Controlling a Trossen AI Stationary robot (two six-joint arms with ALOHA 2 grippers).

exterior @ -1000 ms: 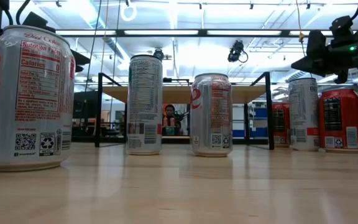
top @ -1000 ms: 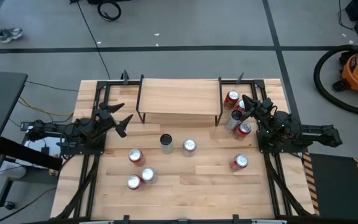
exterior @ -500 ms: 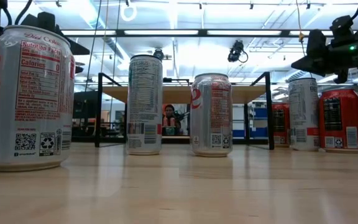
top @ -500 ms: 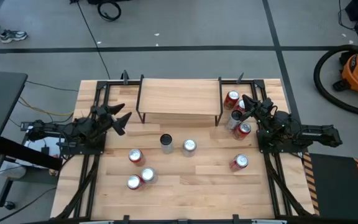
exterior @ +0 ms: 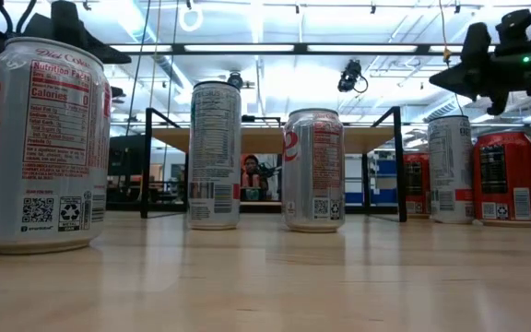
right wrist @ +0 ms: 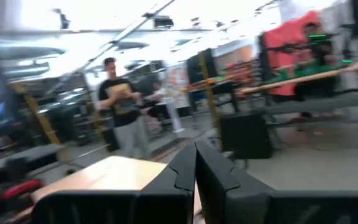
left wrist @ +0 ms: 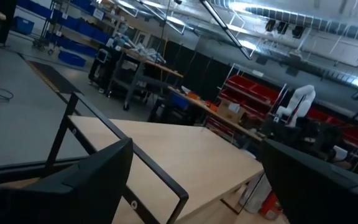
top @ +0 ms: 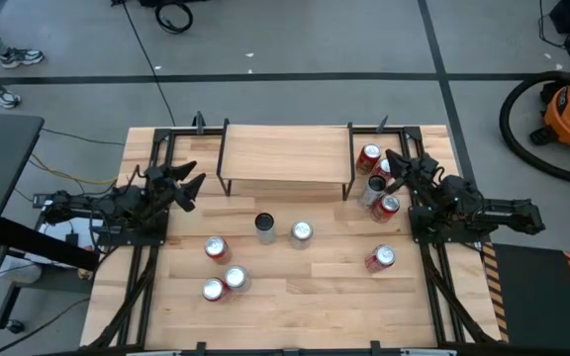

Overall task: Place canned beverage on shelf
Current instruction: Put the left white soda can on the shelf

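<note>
From above, the shelf [top: 285, 156] stands at the far middle of the table [top: 295, 297], its long axis running side to side between the two arms, its top bare. The left gripper [top: 184, 187] hangs just off the shelf's left end, fingers spread wide and holding nothing; the right gripper [top: 396, 166] sits past the shelf's right end over a cluster of red cans [top: 376, 183], fingers pressed together, empty. Upright cans [top: 283, 229] stand in front of the shelf. In the low view the shelf [exterior: 270, 138] shows broadside behind two standing cans [exterior: 216, 155]. The left wrist view looks along the shelf's board [left wrist: 185, 155] between its open fingers [left wrist: 73, 186]. The right wrist view shows its closed fingers [right wrist: 194, 177] and a person [right wrist: 124, 112] beyond.
</note>
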